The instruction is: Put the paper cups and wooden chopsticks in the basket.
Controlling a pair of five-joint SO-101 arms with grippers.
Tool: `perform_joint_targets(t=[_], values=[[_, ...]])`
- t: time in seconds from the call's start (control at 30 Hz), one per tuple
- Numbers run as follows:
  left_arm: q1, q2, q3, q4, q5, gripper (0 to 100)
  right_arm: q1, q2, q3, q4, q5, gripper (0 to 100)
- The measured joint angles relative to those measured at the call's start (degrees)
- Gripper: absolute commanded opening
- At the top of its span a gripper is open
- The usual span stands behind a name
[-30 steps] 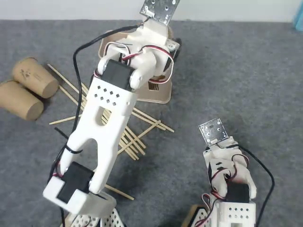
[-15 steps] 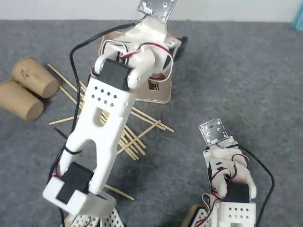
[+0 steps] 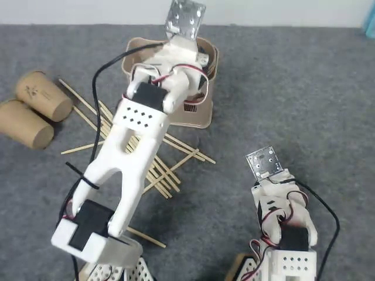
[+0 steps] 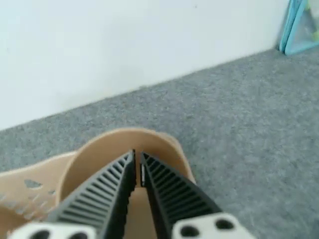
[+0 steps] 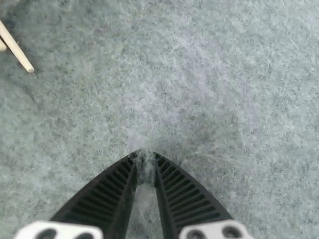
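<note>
Counter (image 3: 293, 88) — grey felt, white wall (image 4: 124, 45) behind. Left gripper (image 4: 137, 157): jaws nearly closed, empty, above basket (image 3: 199, 120). Right gripper (image 5: 144, 157): closed, empty, over bare felt. Paper cups (image 3: 42, 96) — two, lying beside scattered chopsticks (image 3: 163, 174), outside basket.

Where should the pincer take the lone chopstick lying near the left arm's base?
Grip the chopstick mid-shaft, coming straight down with the pincer's jaws across its length. It lies flat on the carpet, apart from the pile, so nothing crowds it there. One end is hidden by the left arm.
</note>
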Motion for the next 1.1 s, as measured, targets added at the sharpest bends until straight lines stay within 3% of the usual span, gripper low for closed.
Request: perform_joint_targets(t=[0.27,0.63,0.87,1.1], values=[[-0.3,0.0,8.6,-7.7,0.5,1,0.0,0.0,0.0,0.0,0.0,0.8],[-4.3,-6.1,3.5,-5.0,0.4,2,0.0,0.0,0.0,0.0,0.0,0.8],[-14.3,-11.5,-7.7,4.4,0.4,2,0.0,0.0,0.0,0.0,0.0,0.8],[-34.8,-11.4,-12.7,10.4,0.4,2,0.0,0.0,0.0,0.0,0.0,0.8]])
